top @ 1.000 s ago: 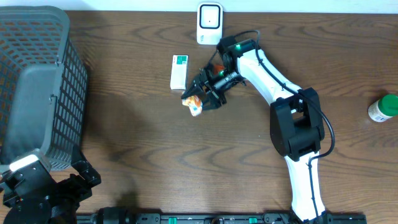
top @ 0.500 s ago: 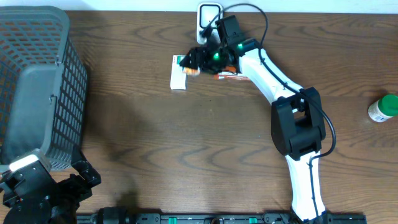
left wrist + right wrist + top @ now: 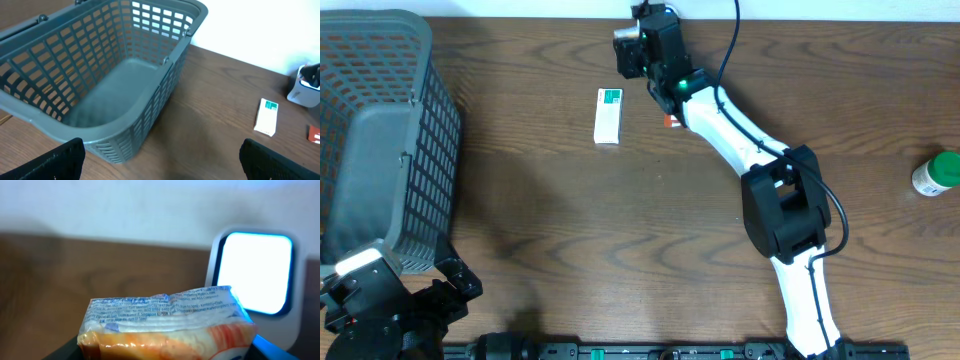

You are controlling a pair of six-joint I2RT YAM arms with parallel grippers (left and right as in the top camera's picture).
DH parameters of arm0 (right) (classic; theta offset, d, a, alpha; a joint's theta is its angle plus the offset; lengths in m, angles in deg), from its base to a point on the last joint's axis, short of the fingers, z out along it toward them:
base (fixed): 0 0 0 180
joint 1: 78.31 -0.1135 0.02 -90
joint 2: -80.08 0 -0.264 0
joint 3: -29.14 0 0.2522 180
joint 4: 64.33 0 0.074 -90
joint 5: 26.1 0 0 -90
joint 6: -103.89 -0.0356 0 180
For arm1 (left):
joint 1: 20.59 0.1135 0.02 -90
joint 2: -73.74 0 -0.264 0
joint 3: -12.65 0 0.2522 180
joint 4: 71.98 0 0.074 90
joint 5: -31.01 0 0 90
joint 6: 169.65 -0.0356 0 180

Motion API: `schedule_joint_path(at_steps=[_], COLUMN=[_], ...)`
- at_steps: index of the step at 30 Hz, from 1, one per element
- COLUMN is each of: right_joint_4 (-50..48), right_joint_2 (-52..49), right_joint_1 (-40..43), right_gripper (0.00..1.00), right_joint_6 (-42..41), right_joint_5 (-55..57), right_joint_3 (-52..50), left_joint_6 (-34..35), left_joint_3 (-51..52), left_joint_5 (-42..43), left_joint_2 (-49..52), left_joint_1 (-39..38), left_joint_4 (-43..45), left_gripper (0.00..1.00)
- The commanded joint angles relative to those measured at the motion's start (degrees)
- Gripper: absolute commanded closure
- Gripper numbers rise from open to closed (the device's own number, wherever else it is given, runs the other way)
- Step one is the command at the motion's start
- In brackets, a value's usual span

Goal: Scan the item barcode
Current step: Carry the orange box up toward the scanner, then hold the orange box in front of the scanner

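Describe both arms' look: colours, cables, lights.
Right arm: white links, bulky black joints, a black cable looping off the wrist, a green light near its black claw. Left arm: all black, with a white patch; its claw fingers are black too.

The basket fills the left side of the table. To its right, toward the back, lies a small box — and right of that, at the back edge, the packet hangs just in front of the barcode scanner. A bottle sits at the far right edge.
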Motion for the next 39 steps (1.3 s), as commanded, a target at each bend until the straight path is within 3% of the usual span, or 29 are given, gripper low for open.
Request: schedule_joint_path(at_steps=[1, 14, 39], right_joint_4=[-3.32, -19.28, -19.26], right_joint_2=[-2.38, -10.58, -10.75], right_joint_1=[0.13, 1.73, 2.99], right_gripper=[0.37, 0.38, 0.41], right_joint_6=[3.15, 4.74, 6.36], right_joint_5=[9.46, 13.77, 13.99], right_joint_3=[0.83, 0.87, 0.9], left_joint_6=[0.46, 0.46, 0.46], left_joint_3=[0.35, 0.35, 0.33], left_joint_5=[0.35, 0.35, 0.33], left_joint_2=[0.13, 0.13, 0.13], left_joint_1=[0.2, 0.2, 0.2], left_joint_4=[-0.04, -0.04, -0.04], left_gripper=[0.0, 0.0, 0.0])
